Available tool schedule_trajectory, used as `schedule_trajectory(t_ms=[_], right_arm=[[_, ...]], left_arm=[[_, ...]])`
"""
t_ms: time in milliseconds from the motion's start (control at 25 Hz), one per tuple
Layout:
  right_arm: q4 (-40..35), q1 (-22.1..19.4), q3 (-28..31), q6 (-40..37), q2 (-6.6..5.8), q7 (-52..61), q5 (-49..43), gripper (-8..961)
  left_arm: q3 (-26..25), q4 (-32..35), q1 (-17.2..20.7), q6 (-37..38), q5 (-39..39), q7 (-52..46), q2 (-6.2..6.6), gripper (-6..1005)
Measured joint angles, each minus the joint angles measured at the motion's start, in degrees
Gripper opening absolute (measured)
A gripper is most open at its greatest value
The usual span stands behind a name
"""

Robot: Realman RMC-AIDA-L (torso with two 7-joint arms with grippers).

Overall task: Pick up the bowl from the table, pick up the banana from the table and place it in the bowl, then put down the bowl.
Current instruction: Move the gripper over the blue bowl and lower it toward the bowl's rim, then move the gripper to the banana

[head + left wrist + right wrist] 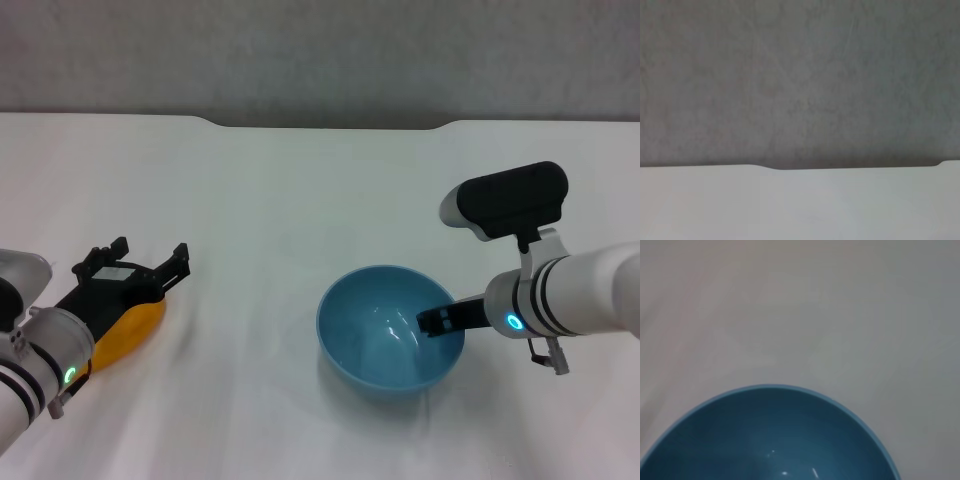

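The light-blue bowl (390, 335) is at the centre right of the white table (300, 200). My right gripper (440, 320) is closing on its right rim, with one black finger inside the bowl and the other hidden outside. The right wrist view shows the bowl's glossy inside (770, 440). The yellow-orange banana (130, 335) lies at the left, partly hidden under my left gripper (150, 252). That gripper is open, its fingers spread just above and beyond the banana.
A shallow dark notch (330, 125) cuts the table's far edge, with a grey wall behind. The left wrist view shows only the table (790, 205) and the wall.
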Motion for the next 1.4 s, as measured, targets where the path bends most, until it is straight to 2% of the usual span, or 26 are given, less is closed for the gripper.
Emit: schedule_trajectory(t_ms=[200, 560, 720, 880, 1040, 1200, 1240, 1280, 1320, 1400], right_arm=[[-0.30, -0.38, 0.78, 0.01, -0.02, 0.32, -0.01, 327], [-0.52, -0.39, 1.06, 0.06, -0.02, 0.41, -0.48, 77], [0.61, -1.29, 1.15, 0.11, -0.12, 0.26, -0.60, 77], [4.53, -3.96, 2.13, -0.02, -0.33, 0.06, -3.00, 76], [9.55, -7.28, 3.75, -0.50, -0.35, 0.00, -6.15, 68], [10.99, -7.92, 4.71, -1.23, -0.43, -0.05, -6.63, 35], [11.01, -7.93, 4.73, -1.24, -0.46, -0.05, -6.70, 35], [11.03, -7.93, 4.74, -1.24, -0.48, -0.05, -6.78, 35], [11.12, -7.94, 4.74, -1.25, -0.48, -0.06, -6.91, 35], [11.83, -8.15, 5.01, -1.39, -0.47, -0.07, -7.69, 35]], left_arm=[[0.00, 0.00, -0.02, 0.18, 0.00, -0.02, 0.00, 907], [0.00, 0.00, -0.03, 0.18, 0.00, -0.03, 0.00, 907], [0.47, -0.10, -0.03, 0.24, 0.17, -0.23, 0.00, 908], [0.66, -1.05, 0.09, 1.00, 0.79, -1.99, 0.11, 905], [0.69, -5.72, 0.11, 8.59, 4.13, -6.72, 0.93, 902], [0.53, -15.58, 0.38, 23.91, 9.60, -9.40, 1.83, 898], [0.61, -17.69, 0.43, 27.68, 10.70, -9.31, 1.92, 897], [0.61, -17.69, 0.43, 27.68, 10.70, -9.31, 1.92, 897], [0.91, -22.12, 0.55, 34.31, 12.19, -8.50, 2.01, 896], [1.17, -25.19, 0.58, 39.72, 12.57, -6.77, 2.01, 894]])
